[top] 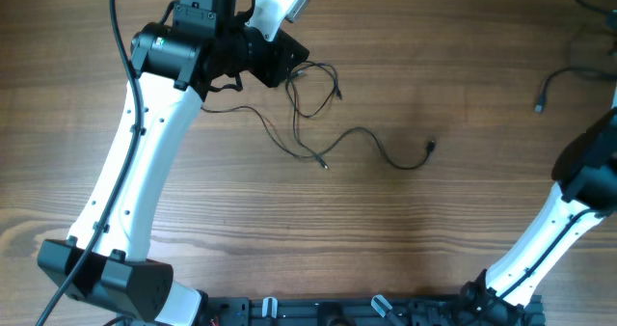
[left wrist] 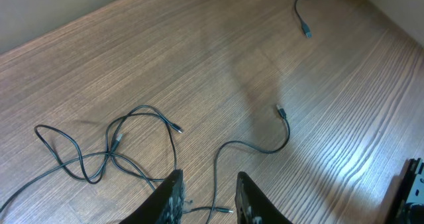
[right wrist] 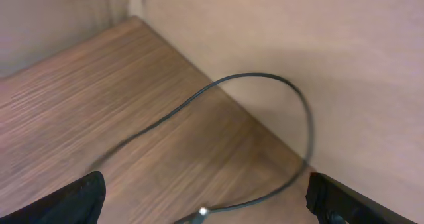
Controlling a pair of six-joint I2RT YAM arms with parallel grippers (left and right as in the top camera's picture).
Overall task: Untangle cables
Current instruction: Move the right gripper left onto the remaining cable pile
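Tangled cables [left wrist: 111,155] lie in loose loops on the wood-grain table [top: 415,230], with one strand passing below the partly parted jaws of the left gripper [left wrist: 208,181]. The right gripper [right wrist: 205,187] is spread wide above a lone cable [right wrist: 265,80] that curves against the pale wall [right wrist: 298,32].

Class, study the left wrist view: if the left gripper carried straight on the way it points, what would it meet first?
The left gripper would likely meet the thin black cable lying just ahead of it, then the wooden table; depth is hard to judge.
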